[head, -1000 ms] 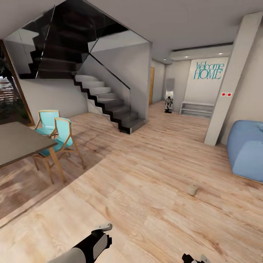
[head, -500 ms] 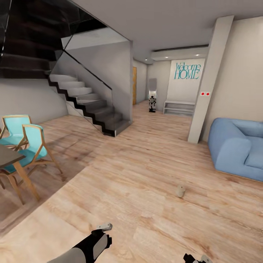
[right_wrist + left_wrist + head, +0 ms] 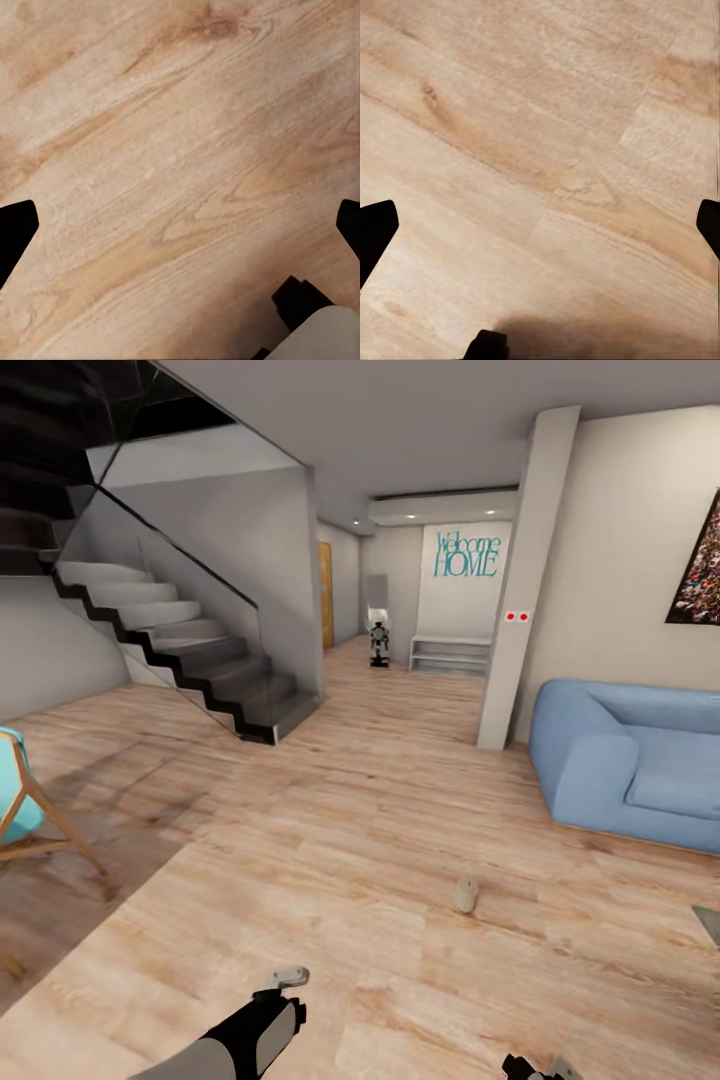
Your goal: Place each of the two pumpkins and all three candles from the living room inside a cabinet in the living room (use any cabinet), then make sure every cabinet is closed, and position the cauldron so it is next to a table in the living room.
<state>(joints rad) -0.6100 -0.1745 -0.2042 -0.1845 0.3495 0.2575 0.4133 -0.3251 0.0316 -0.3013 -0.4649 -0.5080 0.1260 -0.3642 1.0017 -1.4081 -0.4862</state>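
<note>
Your robot stands on a broad wood floor [image 3: 330, 830] in an open living area, head camera aimed across the room. A dark staircase [image 3: 190, 660] with a glass rail climbs at about 10 o'clock, and a blue sofa [image 3: 630, 770] sits at 2 o'clock beside a pale pillar [image 3: 515, 580]. Beyond the pillar, at roughly 12 o'clock, a far wall carries a "Welcome HOME" sign [image 3: 466, 555] above a low white bench [image 3: 448, 655]. A teal chair [image 3: 20, 815] with wooden legs edges in at 9 o'clock.

One candle [image 3: 466, 893], a small beige stub, lies alone on the boards at about 1 o'clock, well apart from the sofa and from both arms.

Your left gripper [image 3: 540, 225] hangs over bare planks with its dark fingertips [image 3: 375, 232] spread wide, nothing between them. Your right gripper [image 3: 180, 225] hangs likewise, fingers [image 3: 15, 229] parted and empty above the floor.
</note>
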